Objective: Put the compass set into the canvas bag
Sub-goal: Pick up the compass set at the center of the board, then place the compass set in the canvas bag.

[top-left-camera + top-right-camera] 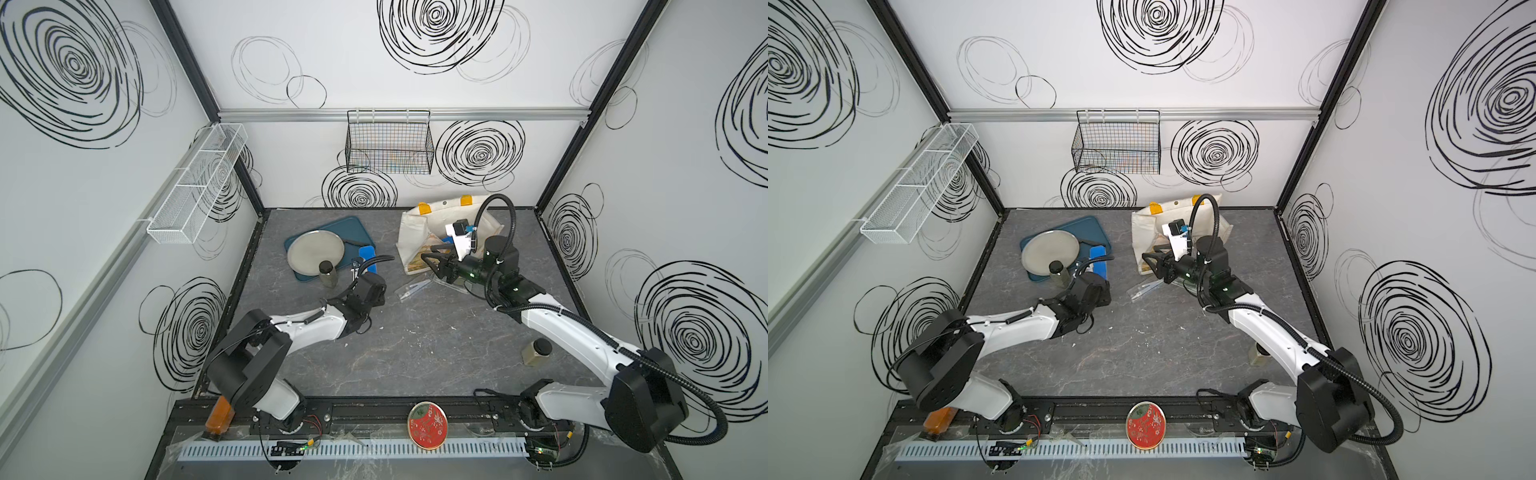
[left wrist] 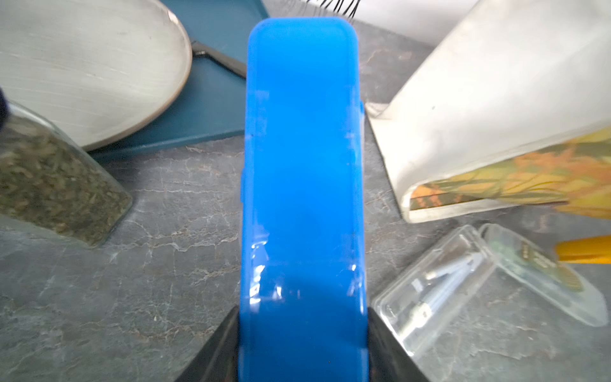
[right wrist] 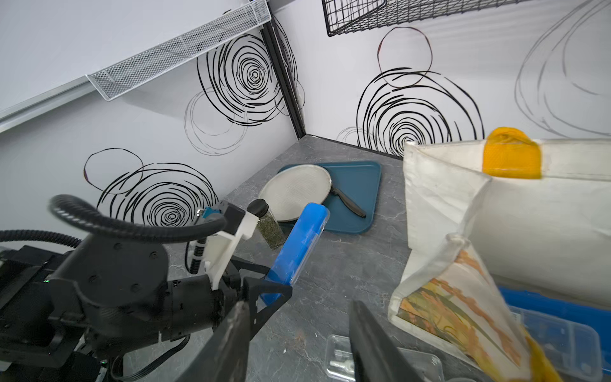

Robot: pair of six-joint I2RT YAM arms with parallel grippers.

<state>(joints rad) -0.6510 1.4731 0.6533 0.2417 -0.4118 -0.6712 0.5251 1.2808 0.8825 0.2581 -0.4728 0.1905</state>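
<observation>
compass set point(image 2: 439, 291): clear case, compass visible inside; flat on table just beside canvas bag point(image 1: 411, 237); not in bag, task not done; right gripper point(image 3: 297, 340) jaws apart, empty, hovers by it; left gripper point(image 2: 302, 345) clamped on blue case point(image 2: 302, 148), contents hidden, cannot tell if part of set; remaining, by my read: grasp, lift, drop into bag; dark grey marbled tabletop point(image 1: 415, 357); blue tray point(image 1: 353, 226) with plate point(image 1: 316, 249), herb jar point(image 1: 327, 272) beside; white walls point(image 1: 332, 50), black scribbles; wire basket point(image 1: 388, 143) on back wall
</observation>
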